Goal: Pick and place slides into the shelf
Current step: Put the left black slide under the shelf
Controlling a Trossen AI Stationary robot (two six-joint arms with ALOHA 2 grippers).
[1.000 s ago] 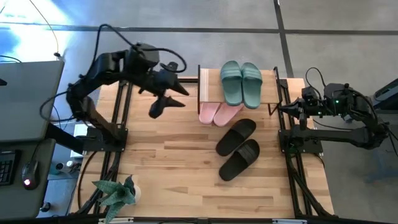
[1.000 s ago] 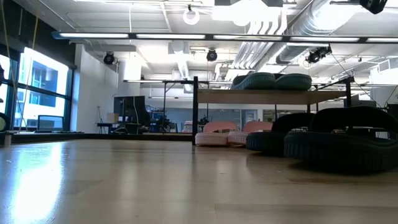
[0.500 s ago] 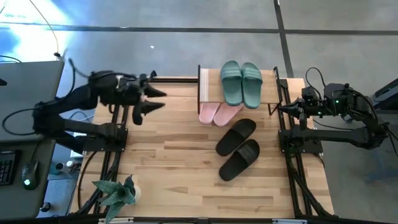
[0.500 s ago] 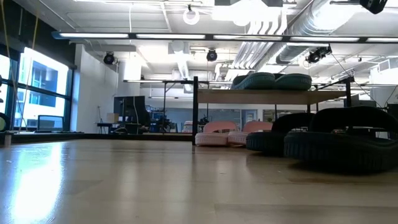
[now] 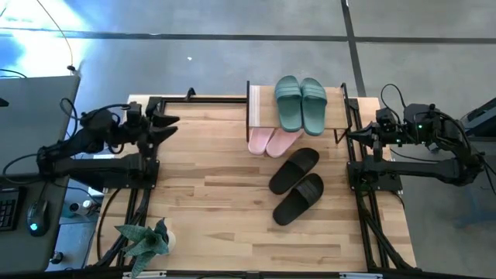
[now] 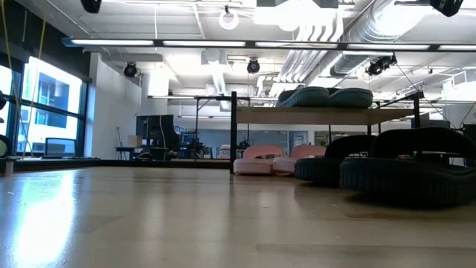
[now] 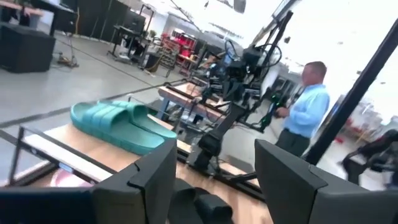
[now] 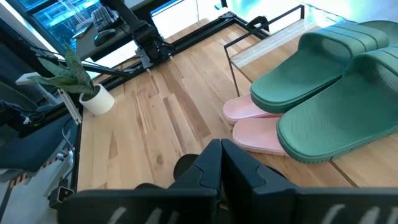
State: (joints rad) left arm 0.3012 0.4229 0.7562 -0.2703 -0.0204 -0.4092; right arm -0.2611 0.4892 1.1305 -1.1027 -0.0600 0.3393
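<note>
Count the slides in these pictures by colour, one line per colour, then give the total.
Green slides: 2, on the shelf top board
Pink slides: 2, under the top board
Black slides: 2, on the table
Total: 6

The wooden table [image 5: 217,194] lies bare across its left half and along the near edge. A potted plant [image 5: 146,239] stands at the near left corner. At the far middle, the shelf [image 5: 339,105] has green slides [image 5: 300,103] on its top board and pink slides [image 5: 271,140] under it. Black slides [image 5: 296,184] lie just in front, right of centre, crowding the way to the lower level.
</note>
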